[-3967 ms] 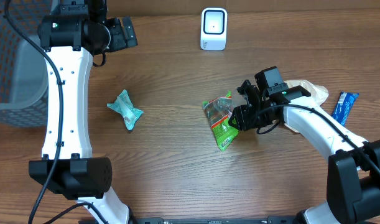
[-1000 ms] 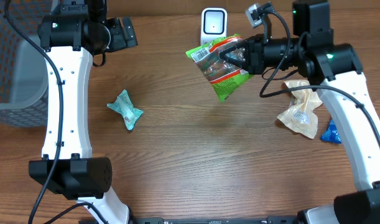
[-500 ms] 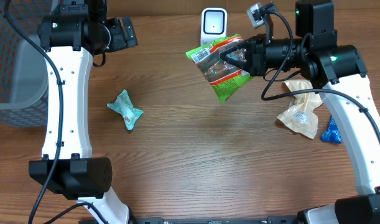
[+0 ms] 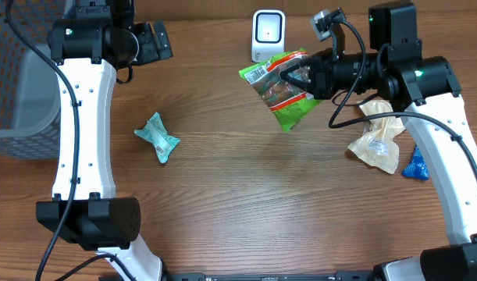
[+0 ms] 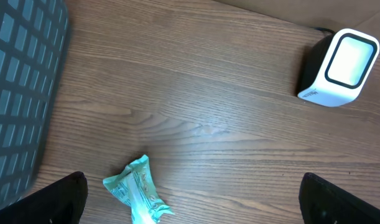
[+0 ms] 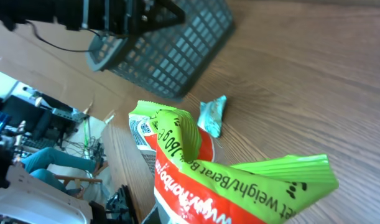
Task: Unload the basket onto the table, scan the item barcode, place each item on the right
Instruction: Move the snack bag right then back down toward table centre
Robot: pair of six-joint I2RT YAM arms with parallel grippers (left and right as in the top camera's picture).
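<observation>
Clearly the right pincer, clamped on the green snack bag, holds it aloft just near-right of the white scanner, barcode corner at the bag's far-left end closest to it, while the wide-open left pincer hangs well apart.

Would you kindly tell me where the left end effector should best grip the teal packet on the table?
Grip the teal packet across its narrower middle, coming straight down with the open left end effector. It lies flat and alone on the table, wider at the ends, so jaws turned across its slanted length should probably close cleanly.
</observation>
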